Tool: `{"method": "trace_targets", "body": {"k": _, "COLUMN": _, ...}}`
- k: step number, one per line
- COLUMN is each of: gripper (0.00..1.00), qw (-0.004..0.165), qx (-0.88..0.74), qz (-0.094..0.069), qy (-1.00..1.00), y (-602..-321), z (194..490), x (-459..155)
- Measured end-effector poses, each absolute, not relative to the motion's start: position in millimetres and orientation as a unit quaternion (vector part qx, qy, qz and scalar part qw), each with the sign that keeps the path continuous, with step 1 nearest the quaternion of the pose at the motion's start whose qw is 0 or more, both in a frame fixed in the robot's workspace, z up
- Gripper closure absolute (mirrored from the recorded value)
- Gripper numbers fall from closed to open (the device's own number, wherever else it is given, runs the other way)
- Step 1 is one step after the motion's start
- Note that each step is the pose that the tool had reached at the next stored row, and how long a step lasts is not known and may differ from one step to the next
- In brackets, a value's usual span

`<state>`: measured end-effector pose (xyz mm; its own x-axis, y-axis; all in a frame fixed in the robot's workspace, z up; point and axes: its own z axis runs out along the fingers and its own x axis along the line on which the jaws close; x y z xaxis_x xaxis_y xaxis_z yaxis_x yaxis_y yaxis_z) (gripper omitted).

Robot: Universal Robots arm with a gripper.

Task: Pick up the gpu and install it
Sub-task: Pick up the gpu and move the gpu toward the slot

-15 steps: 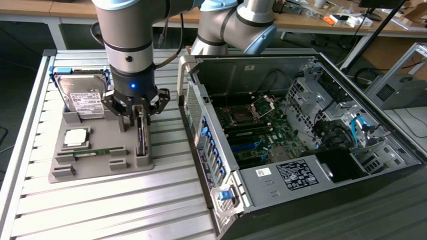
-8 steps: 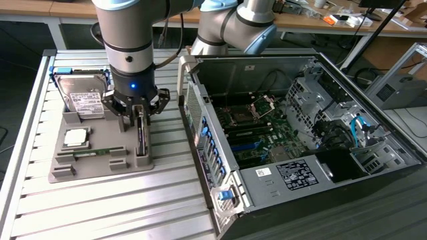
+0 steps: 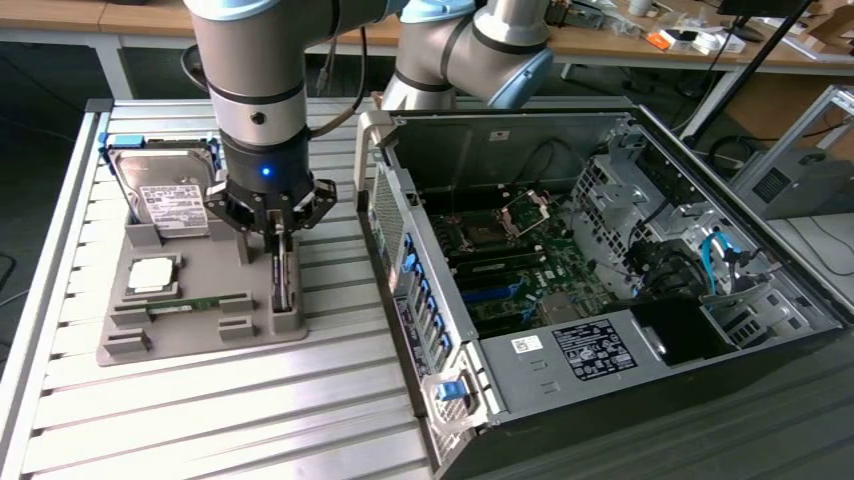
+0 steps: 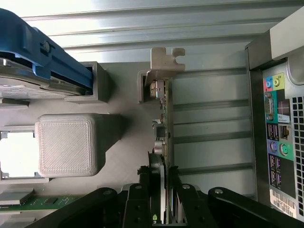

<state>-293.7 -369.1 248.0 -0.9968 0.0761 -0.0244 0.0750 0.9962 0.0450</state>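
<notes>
Slatted metal table [image 3: 200, 425], grey holder tray [image 3: 200, 338] beside open computer case [image 3: 601, 250]. gpu [image 3: 280, 288] [image 4: 164, 107] stands edgewise in the tray's case-side slot; gripper [image 3: 276, 242] [image 4: 159, 172] pinches it from above.

White label on the hard drive [image 3: 170, 200], white label on the power supply [image 3: 587, 352], print on both unreadable

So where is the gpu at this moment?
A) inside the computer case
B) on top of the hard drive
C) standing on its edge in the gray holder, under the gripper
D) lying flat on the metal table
C: the gpu stands on edge in the gray holder, with the gripper directly over it.
</notes>
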Motion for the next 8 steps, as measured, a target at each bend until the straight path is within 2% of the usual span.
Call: {"method": "trace_targets", "body": {"k": 8, "gripper": 0.73, "qw": 0.013, "qx": 0.038, "qz": 0.022, "qy": 0.999, "y": -369.1, "z": 248.0, "x": -293.6}}
